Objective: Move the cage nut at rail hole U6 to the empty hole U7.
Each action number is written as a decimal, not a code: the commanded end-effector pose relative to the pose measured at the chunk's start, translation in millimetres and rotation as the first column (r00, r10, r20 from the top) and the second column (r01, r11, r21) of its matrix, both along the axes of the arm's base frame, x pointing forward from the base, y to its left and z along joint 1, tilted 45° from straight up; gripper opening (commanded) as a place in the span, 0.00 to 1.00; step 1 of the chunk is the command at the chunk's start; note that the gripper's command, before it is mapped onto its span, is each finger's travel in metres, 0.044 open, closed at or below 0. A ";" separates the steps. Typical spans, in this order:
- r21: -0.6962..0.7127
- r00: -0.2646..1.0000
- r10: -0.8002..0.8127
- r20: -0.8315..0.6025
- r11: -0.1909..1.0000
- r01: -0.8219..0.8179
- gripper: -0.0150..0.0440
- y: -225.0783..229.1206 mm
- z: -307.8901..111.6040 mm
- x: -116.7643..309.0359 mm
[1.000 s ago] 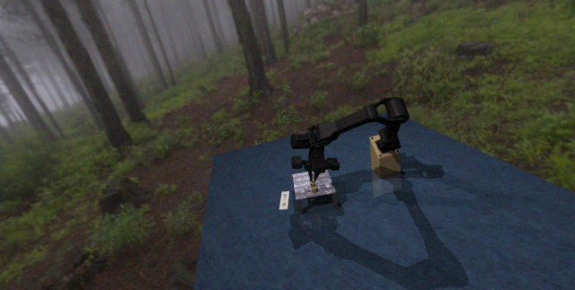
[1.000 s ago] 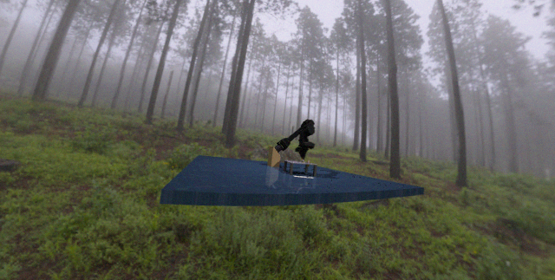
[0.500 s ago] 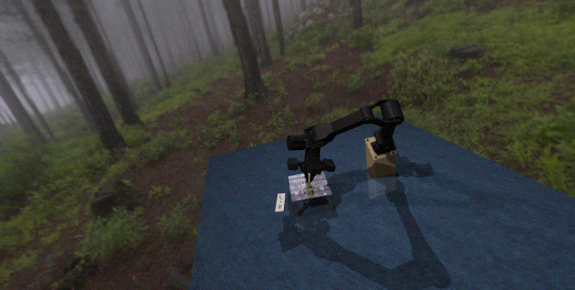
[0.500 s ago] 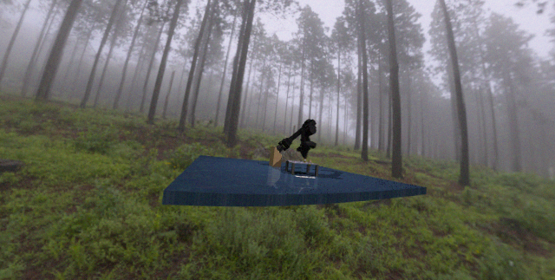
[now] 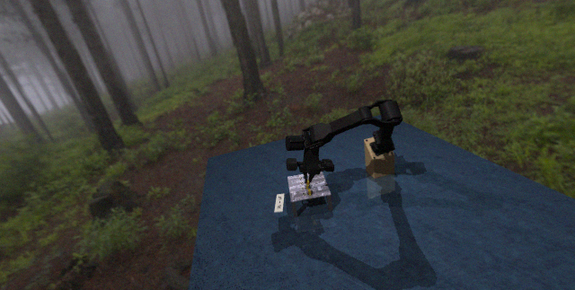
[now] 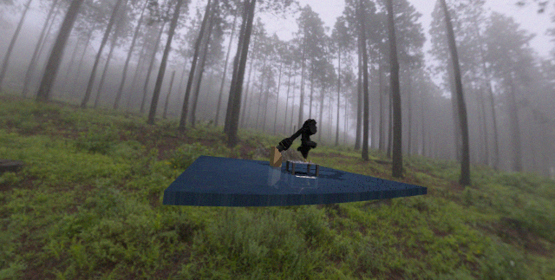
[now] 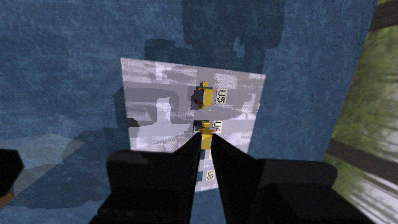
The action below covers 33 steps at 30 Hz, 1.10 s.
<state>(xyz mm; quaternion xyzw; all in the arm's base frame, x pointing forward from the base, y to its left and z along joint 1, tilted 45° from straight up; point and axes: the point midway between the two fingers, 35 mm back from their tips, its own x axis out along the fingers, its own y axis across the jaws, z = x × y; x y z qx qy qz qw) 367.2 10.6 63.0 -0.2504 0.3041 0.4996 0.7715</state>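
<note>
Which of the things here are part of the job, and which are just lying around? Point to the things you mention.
Part of the job:
- black two-fingered hand (image 5: 308, 180) (image 7: 205, 136)
- yellow cage nut between its fingertips
- speckled grey rail plate (image 5: 295, 182) (image 7: 150, 75)
- second yellow nut, to be left alone (image 7: 205, 97)

Seemingly just there:
- white marked card (image 5: 279, 203)
</note>
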 end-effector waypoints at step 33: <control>0.005 1.000 0.017 -0.010 1.000 -0.017 0.30 -1.5 2.1 0.6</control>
